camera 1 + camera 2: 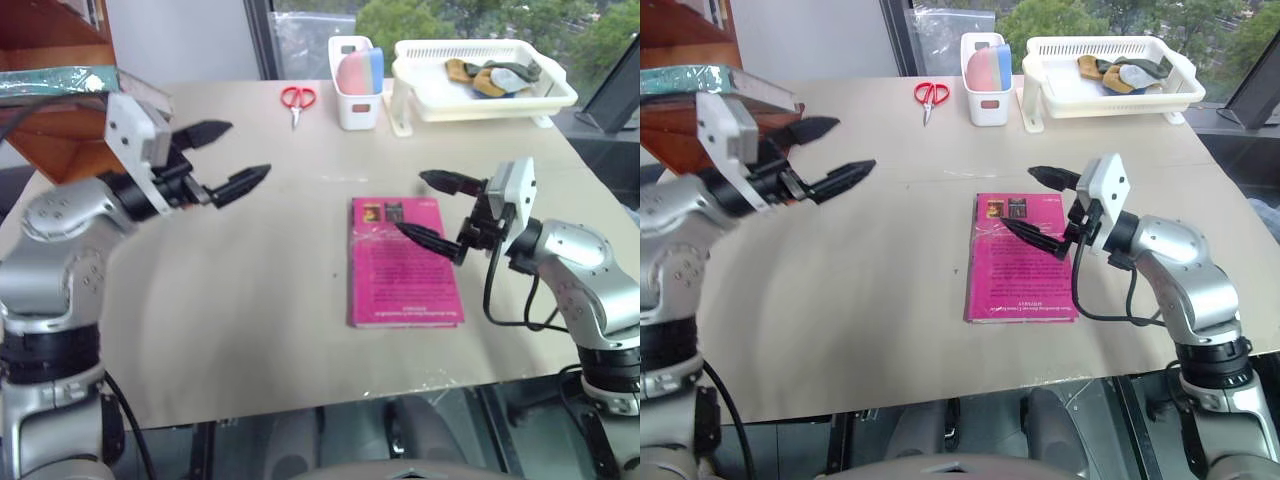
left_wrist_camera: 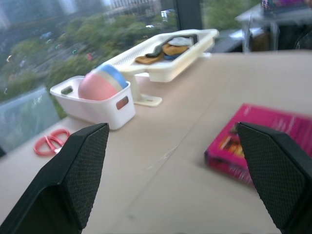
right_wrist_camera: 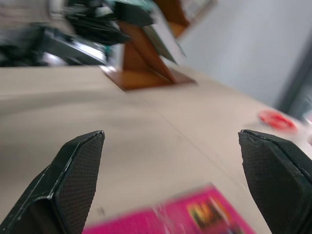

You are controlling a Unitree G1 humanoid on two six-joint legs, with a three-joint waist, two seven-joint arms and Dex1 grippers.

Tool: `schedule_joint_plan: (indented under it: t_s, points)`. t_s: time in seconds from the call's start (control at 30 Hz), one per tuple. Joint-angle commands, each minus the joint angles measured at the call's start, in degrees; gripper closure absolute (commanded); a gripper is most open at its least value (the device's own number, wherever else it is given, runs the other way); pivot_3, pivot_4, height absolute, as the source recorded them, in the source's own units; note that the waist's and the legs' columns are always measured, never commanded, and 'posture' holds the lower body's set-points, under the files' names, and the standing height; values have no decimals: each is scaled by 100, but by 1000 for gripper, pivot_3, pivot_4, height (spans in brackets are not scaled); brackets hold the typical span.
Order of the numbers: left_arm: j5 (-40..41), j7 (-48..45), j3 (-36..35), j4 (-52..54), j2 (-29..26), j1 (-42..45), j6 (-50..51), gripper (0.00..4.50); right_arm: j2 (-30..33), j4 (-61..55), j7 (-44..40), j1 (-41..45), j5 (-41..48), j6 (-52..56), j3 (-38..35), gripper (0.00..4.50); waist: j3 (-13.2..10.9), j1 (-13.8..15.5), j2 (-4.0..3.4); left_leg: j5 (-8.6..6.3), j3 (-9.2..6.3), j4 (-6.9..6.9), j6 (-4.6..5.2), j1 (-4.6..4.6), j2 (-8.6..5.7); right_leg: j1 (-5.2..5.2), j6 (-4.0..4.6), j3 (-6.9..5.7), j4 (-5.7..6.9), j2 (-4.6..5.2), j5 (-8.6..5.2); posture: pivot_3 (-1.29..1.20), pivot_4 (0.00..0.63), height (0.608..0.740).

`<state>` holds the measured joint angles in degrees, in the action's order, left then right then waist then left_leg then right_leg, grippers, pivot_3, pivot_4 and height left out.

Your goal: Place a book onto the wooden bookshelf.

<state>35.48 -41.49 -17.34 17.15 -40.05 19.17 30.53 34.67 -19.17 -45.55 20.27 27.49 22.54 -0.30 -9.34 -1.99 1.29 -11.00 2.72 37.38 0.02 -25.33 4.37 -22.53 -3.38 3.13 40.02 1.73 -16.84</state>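
We are seeing the book (image 1: 55, 80), the thin teal-green one, lying flat on a board of the wooden bookshelf (image 1: 50, 150) at the far left of the table (image 1: 250, 330), one long edge facing us and a corner jutting out past the wood. We are judging that it is already resting where the task wants it. It is looking stiff and straight, a glossy book likely to slide on polished wood, so if we are nudging it further in we are better off pinching the overhanging edge near the spine, where the pages are stiffest, and pushing it flat, not lifting by a corner. The left gripper (image 1: 228, 160) is hovering just beside the shelf with its fingers spread wide and nothing between them, pointing across the table. The right gripper (image 1: 432, 208) is also standing open and empty, hanging over the top edge of the magenta-pink book (image 1: 403, 262), which is lying flat in the middle of the table. Further back, the red scissors (image 1: 297, 99), a white bin (image 1: 357, 95) and a white tray (image 1: 480, 90) are lining the window side.
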Motion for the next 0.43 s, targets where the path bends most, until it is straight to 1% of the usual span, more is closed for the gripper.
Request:
schedule_joint_plan:
  t_s: [0.03, 0.07, 0.13, 0.2, 0.23, 0.3, 0.33, 0.4, 0.43]
  points:
    - [-246, 639, 20, 387, 487, -999, -39, 27, 383, -392, 181, -692, -217, 97, -499, 0, 1, 4, -3, 0, 6, -12, 0, 16, -2, 7, 0, 9, -4, -1, 0, 0, 150, 740]
    - [-458, 705, 9, 425, 542, -1289, -239, 27, 497, -480, 221, -961, -252, 100, -685, 0, -2, 10, 3, 0, 4, -21, 0, 15, -2, 7, 0, 7, -11, -2, 0, 0, 150, 740]
    - [-674, 465, -195, 485, 545, -2008, -736, 27, 857, -644, 82, -1712, -283, 148, -1196, 0, -5, 28, 9, 0, 1, -20, 0, 12, -2, 5, 1, 5, -13, -4, 0, 0, 150, 740]
    - [-850, 104, -411, 434, 382, -2670, -1155, 27, 1089, -657, 150, -2419, -579, 15, -1679, 0, -1, 49, 13, -1, 8, -20, 0, 15, -6, 8, 1, 9, -17, 2, -1, 0, 150, 740]
    - [-892, 30, -449, 407, 338, -2808, -1265, 27, 1128, -659, 195, -2571, -654, -33, -1781, 0, -2, 51, 13, -1, 9, -20, 0, 23, -6, 16, 2, 10, -20, 3, -1, 0, 150, 740]
    - [-835, -256, -764, 273, 161, -3186, -1389, 27, 1150, -668, -22, -3043, -497, -97, -2236, 0, -2, 63, 14, -2, 11, -24, -1, 66, -5, 52, 10, 9, -27, 5, -8, 0, 150, 740]
    - [-662, -422, -942, 215, 91, -3276, -1360, 27, 1152, -619, -204, -3222, -401, -176, -2384, 0, -2, 69, 14, -2, 8, -25, -1, 73, -5, 60, 22, 7, -28, 6, -15, 0, 150, 740]
    - [-452, -599, -1115, 169, 36, -3348, -1328, 27, 1146, -565, -400, -3395, -315, -287, -2508, 0, -2, 80, 14, -4, 9, -24, -5, 84, -4, 67, 26, 9, -29, 13, -18, 0, 150, 740]
    - [-521, -698, -1076, 155, -50, -3349, -1393, 27, 1132, -536, -409, -3388, -322, -301, -2486, 0, -2, 80, 14, -13, 12, -24, -19, 90, -4, 67, 26, 9, -30, 18, -18, 0, 150, 740]
